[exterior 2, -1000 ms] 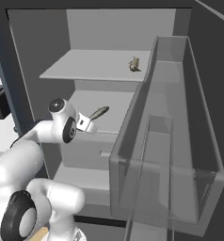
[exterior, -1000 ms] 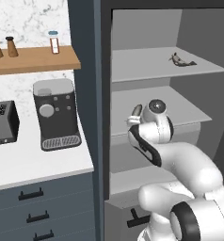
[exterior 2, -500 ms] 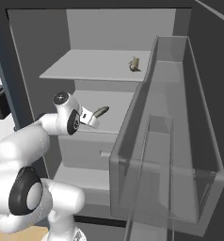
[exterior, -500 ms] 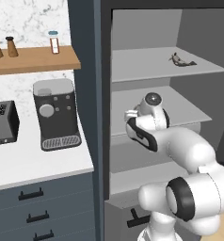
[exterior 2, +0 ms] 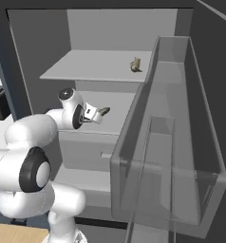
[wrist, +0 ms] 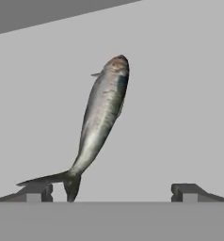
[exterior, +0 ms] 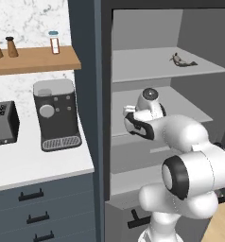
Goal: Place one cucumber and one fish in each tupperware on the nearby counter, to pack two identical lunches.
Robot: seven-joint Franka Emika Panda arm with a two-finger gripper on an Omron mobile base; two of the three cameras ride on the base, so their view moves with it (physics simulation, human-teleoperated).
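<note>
Reaching into fridge for first fish, lying on middle shelf. My gripper spread wide, holding nothing, tail near one fingertip. Next: centre over body, drop, close. Second fish on upper shelf.

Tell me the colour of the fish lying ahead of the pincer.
Silver-grey slender fish, darker along its back; clearest in the hand view.
</note>
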